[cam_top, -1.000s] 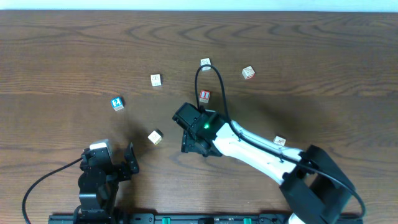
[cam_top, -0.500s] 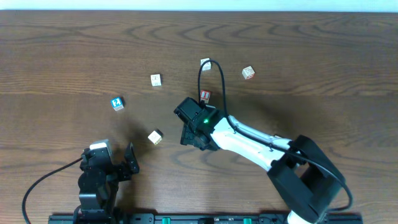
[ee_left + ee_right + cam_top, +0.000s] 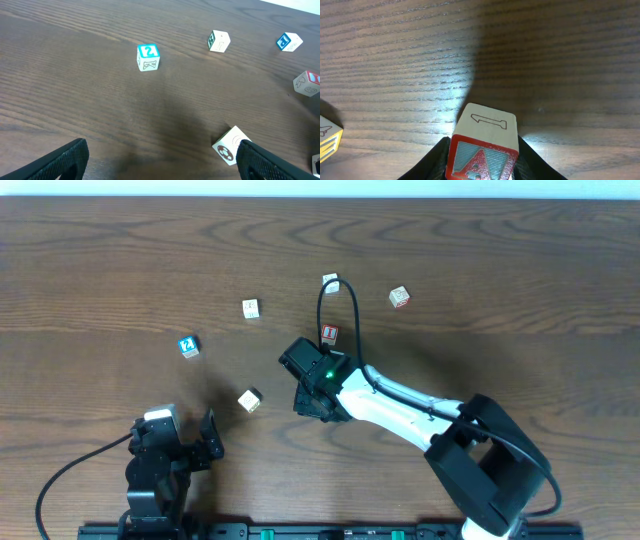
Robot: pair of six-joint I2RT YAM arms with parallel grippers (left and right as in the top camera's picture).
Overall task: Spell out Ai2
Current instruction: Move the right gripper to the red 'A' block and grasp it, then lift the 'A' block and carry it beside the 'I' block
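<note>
My right gripper (image 3: 482, 157) is shut on the cube with the red "A" face (image 3: 481, 162) and holds it just above the table. In the overhead view the right gripper (image 3: 308, 392) sits at the table's middle and the wrist hides the A cube. The red "I" cube (image 3: 330, 334) lies just beyond the wrist, and it also shows in the left wrist view (image 3: 307, 83). The blue "2" cube (image 3: 188, 346) lies to the left and shows in the left wrist view (image 3: 148, 56). My left gripper (image 3: 206, 438) is open and empty near the front edge (image 3: 160, 170).
Pale cubes lie at the far middle (image 3: 250, 308), (image 3: 330, 281), at the far right (image 3: 400, 297), and one with a red ball mark (image 3: 249, 400) lies between the grippers. That cube shows by the left gripper's right finger (image 3: 231, 145). A pale cube's corner (image 3: 327, 137) lies left of the A cube.
The right arm's elbow has swung left and now covers a pale cube at the right. The wrist has crept slightly toward the I cube. The left arm has not moved.
</note>
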